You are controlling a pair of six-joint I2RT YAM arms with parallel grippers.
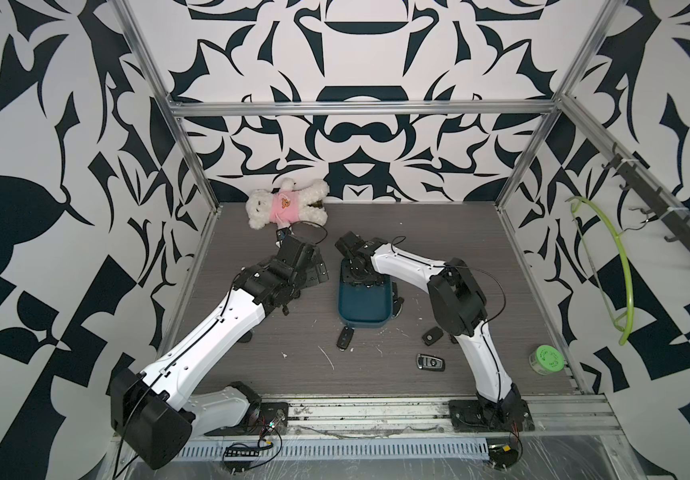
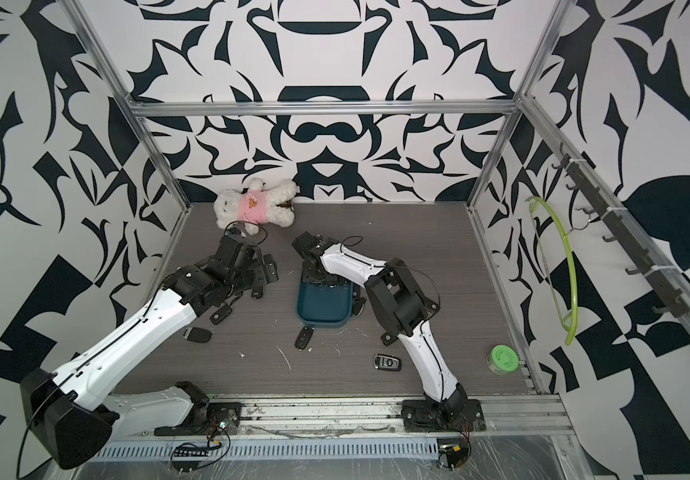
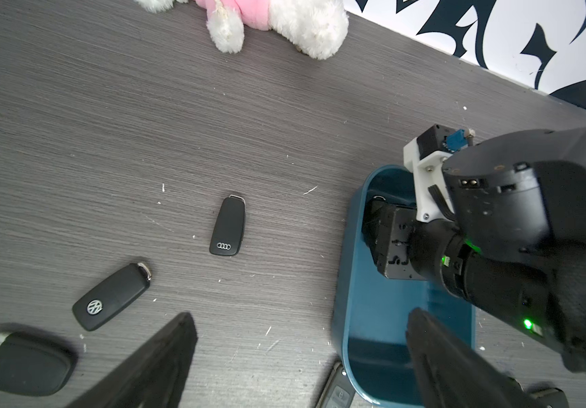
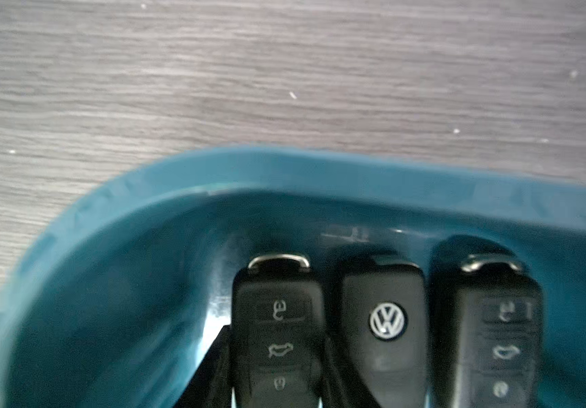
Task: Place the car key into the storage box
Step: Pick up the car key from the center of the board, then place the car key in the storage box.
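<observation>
The dark teal storage box sits mid-table. My right gripper reaches down inside its far end, shut on a black car key with button icons facing the camera. Beside the held key, two more keys lie in the box: a VW key and a buttoned key. My left gripper hovers open left of the box, nothing between its fingers. Below it on the table lie an Audi key and a VW key.
Loose keys lie near the box's front, to its right and nearer the front edge. A plush bear lies at the back wall. A green-lidded jar stands front right; a green hanger hangs on the right wall.
</observation>
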